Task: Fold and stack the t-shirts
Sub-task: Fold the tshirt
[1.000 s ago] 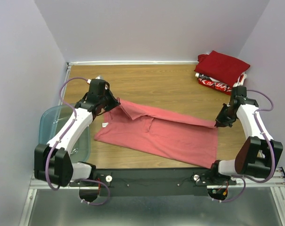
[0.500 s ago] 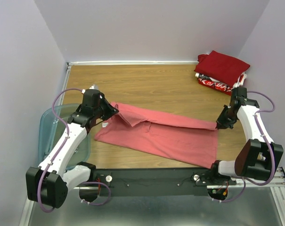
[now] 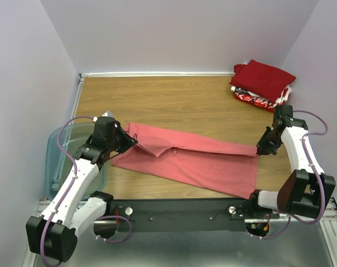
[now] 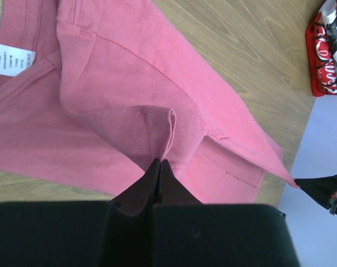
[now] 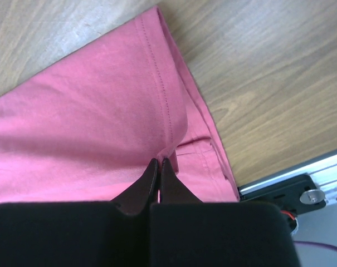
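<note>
Fold was underway on salmon-pink shirt (image 3: 213,167), which lay across the table (image 3: 185,100) centre. Left gripper (image 4: 159,166) was closed tight, pinching a sleeve-side fold. Right gripper (image 5: 159,162) was clamped on the hem edge, probably both layers. Next move called for both grippers opening to let go of the lifted edge.

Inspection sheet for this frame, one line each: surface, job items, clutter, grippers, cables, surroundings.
Surface: wooden table, no damage seen.
Job's things: salmon-pink shirt spread across the near middle, its far edge pinched at both ends; dark red shirt folded atop red printed shirt, far right corner.
Clutter: translucent bin at the left edge, under the left arm.
Grippers: left gripper and right gripper both shut on the salmon-pink shirt.
Cables: purple cables loop along both arms, off the cloth.
Surroundings: pale walls; metal rail at the near edge.
</note>
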You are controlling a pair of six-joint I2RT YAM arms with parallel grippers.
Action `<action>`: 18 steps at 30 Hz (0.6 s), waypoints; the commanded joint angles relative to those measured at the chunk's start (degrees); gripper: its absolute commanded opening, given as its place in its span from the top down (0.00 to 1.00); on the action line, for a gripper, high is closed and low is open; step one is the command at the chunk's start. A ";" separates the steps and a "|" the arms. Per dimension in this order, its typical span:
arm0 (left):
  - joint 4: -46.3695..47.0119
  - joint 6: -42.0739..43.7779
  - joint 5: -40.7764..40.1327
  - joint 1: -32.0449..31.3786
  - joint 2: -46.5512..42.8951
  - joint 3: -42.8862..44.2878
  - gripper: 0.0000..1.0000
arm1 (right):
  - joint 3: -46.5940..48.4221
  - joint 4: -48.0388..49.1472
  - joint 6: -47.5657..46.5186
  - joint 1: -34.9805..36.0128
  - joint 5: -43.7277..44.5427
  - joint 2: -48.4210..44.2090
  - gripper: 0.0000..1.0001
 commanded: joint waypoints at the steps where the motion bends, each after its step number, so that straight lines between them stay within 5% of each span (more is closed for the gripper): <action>1: -2.31 -0.74 1.98 0.15 -1.78 -1.82 1.00 | 0.18 -3.11 2.03 -0.15 3.75 -1.77 0.99; 5: -4.15 -0.65 3.31 0.15 -2.83 -3.06 1.00 | 0.53 -3.99 2.65 -0.15 4.98 -2.39 0.99; 7: -6.77 -0.13 3.48 0.15 -3.27 -2.53 0.92 | 0.80 -4.61 2.73 -0.15 5.07 -2.48 0.97; 8: -8.01 0.57 2.96 0.15 -3.45 -0.96 0.55 | 1.14 -4.78 2.82 -0.15 5.16 -2.47 0.86; 10: -12.31 3.37 2.34 0.15 -3.10 1.41 0.33 | 1.50 -5.40 2.91 -0.15 5.42 -2.65 0.66; 11: -13.90 3.91 2.69 0.15 -3.19 2.99 0.25 | 1.76 -5.66 3.00 -0.15 5.60 -3.00 0.46; 14: -17.34 4.10 3.92 0.15 -4.59 4.23 0.18 | 3.34 -6.72 2.65 0.03 5.95 -4.31 0.28; 18: -12.88 7.60 1.82 0.15 -1.63 5.90 0.15 | 3.43 -5.41 1.68 2.92 4.72 -5.38 0.27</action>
